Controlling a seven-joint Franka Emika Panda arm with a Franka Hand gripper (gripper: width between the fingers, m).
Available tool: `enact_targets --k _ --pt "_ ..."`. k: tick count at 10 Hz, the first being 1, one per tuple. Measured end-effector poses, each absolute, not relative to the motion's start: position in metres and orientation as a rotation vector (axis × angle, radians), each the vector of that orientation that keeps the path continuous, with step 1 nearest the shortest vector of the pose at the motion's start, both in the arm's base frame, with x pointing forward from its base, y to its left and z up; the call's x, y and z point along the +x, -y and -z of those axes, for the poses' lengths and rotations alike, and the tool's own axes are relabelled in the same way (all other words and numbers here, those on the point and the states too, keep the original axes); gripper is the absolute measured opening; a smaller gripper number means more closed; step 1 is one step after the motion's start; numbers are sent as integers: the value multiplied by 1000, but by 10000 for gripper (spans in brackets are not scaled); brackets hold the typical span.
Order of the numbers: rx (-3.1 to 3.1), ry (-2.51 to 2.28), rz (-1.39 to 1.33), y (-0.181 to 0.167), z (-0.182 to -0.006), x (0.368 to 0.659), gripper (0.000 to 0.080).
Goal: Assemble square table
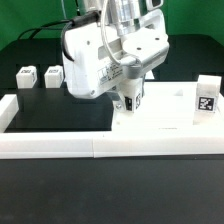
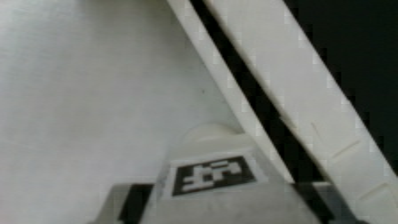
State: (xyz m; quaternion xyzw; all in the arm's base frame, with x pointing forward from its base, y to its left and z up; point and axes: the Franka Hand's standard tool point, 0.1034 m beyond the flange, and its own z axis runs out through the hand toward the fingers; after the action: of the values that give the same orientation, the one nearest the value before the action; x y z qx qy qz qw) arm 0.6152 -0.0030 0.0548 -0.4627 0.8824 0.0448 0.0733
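The white square slab (image 1: 165,112) lies flat on the exterior view's right, against the border rail. My gripper (image 1: 131,101) is low over the slab's near-left part and is opening around a white leg block (image 1: 130,100) with a black-and-white tag. In the wrist view the leg block (image 2: 217,172) sits between my two dark fingers (image 2: 128,205), over the slab's surface (image 2: 89,100); my gripper (image 2: 228,203) is opening to let it go. Another tagged leg block (image 1: 205,97) stands at the slab's right. Two more leg blocks (image 1: 25,77) (image 1: 52,75) stand on the black table at the left.
The long white border rail (image 1: 60,145) runs along the front and up the left side. In the wrist view the rail (image 2: 267,60) runs beside the slab with a dark gap between them. The arm's white body (image 1: 95,60) hides the table's middle.
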Motion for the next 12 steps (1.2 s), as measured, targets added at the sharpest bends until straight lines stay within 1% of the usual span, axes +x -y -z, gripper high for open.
enact_targets --k 1,2,3,4,5,7,8,12 --pt "-1390 -2650 -135 3 -54 615 371" --pt "-1391 -2650 -135 3 -54 615 540" --pt "-1393 -2648 -135 1 -54 615 540" --pt "-1416 -2627 -135 -6 -60 615 630" --pt "-1454 -2589 -134 -13 -72 612 644" --pt "-1498 -2545 -144 -17 -89 605 648" --pt "-1504 -2540 -155 -19 -92 607 648" --pt "-1505 -2544 -153 -18 -89 605 648"
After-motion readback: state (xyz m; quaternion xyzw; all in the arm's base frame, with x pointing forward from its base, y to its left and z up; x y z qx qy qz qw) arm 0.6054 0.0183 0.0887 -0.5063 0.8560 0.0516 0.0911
